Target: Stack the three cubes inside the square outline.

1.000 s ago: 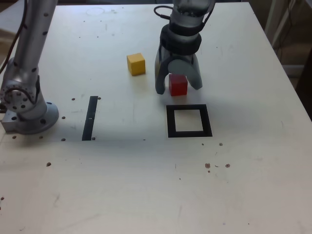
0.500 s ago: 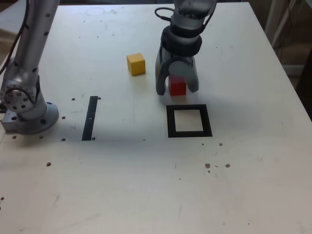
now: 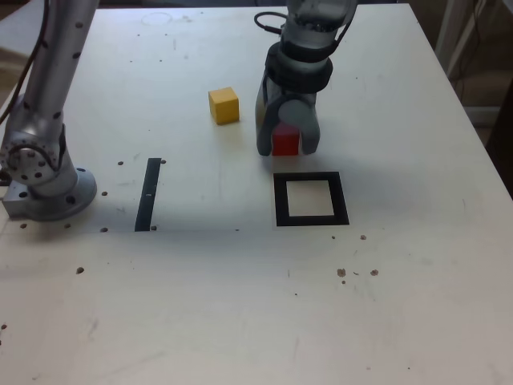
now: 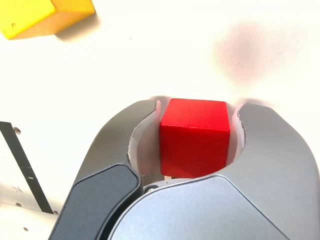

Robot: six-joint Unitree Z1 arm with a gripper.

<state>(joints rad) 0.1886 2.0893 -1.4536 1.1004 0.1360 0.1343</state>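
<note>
Wrist view: my grey gripper clamps the matte red cube; the thick black square outline is hidden by the gripper.

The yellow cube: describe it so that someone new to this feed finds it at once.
Start at the black square outline mid-table, then go up to the gripper, whose jaws flank a red cube. The yellow cube sits alone to the exterior view's left of them, the only yellow block, touching nothing.

no readable text, no labels (plain surfaces)
</note>
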